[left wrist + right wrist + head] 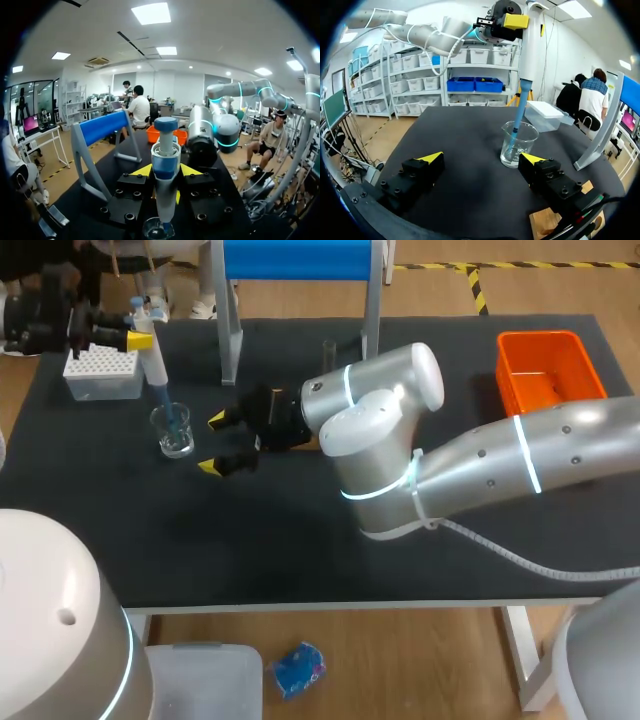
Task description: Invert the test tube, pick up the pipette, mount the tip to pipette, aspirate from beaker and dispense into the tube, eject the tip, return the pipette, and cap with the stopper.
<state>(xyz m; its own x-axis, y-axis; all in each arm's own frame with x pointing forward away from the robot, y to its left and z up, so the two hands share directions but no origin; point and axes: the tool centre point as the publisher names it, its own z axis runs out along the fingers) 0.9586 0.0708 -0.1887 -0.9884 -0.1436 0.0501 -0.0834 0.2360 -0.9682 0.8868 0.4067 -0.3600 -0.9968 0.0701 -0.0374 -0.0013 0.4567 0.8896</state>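
My left gripper (pixel 140 338) is shut on the white and blue pipette (pixel 155 360), which stands upright at the table's far left. The pipette's blue tip (pixel 172 418) dips into the glass beaker (pixel 174 432). In the left wrist view the pipette (pixel 164 170) stands between the yellow fingertips (pixel 142 171), with the beaker (pixel 159 230) below it. My right gripper (pixel 213 444) is open, just right of the beaker, with nothing between its fingers. From the right wrist, the beaker (pixel 519 145) and blue tip (pixel 517 115) are just ahead of the right gripper (pixel 482 158). A clear test tube (pixel 329 352) stands further back.
A white tip box (pixel 100 373) sits behind the beaker at the far left. The blue-topped metal stand (pixel 232 335) rises at the back middle. At the back right is an orange bin (pixel 548 370). A wooden block (pixel 547 220) lies under my right wrist.
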